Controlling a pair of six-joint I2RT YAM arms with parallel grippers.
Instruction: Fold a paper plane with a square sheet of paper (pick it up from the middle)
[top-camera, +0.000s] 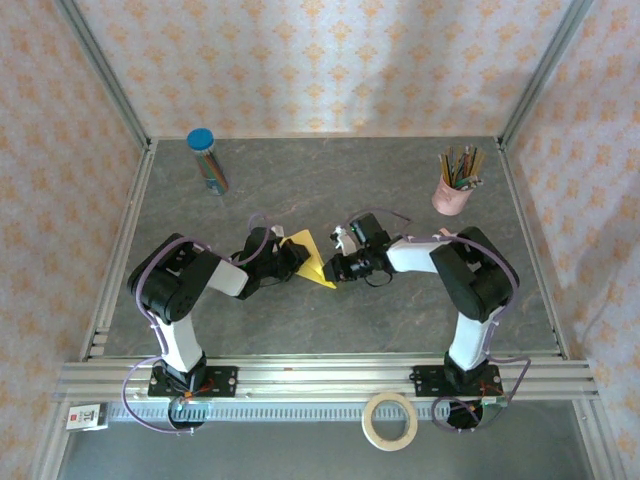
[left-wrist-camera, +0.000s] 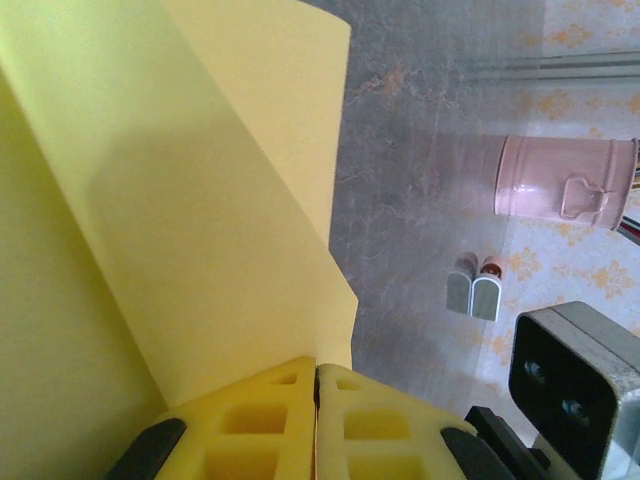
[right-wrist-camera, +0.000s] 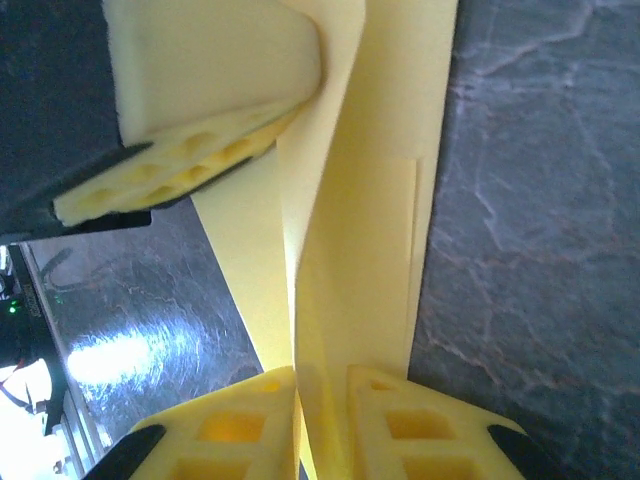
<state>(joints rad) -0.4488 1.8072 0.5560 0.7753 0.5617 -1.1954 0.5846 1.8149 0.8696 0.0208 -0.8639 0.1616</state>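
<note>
Left hand (left-wrist-camera: 316, 372), right hand (right-wrist-camera: 322, 378); one yellow sheet (top-camera: 311, 262)

"What's that square sheet of paper (left-wrist-camera: 200, 200) like?"
"Thin yellow paper. Smooth and matt, no shine."
"And the jaws?"
"Yellow plastic, matt, with little hollows in it."
"The table (top-camera: 330, 320)?"
"Dark grey, looks like stone. Smooth, and a bit shiny where the light hits."
"That pink cup (left-wrist-camera: 560, 180)?"
"Painted metal, I think, and smooth. The rails (top-camera: 330, 375) in front are bare metal."

arms (top-camera: 185, 290): black joints, white links | cables (top-camera: 257, 219): purple | claw fingers (left-wrist-camera: 260, 420): yellow
</note>
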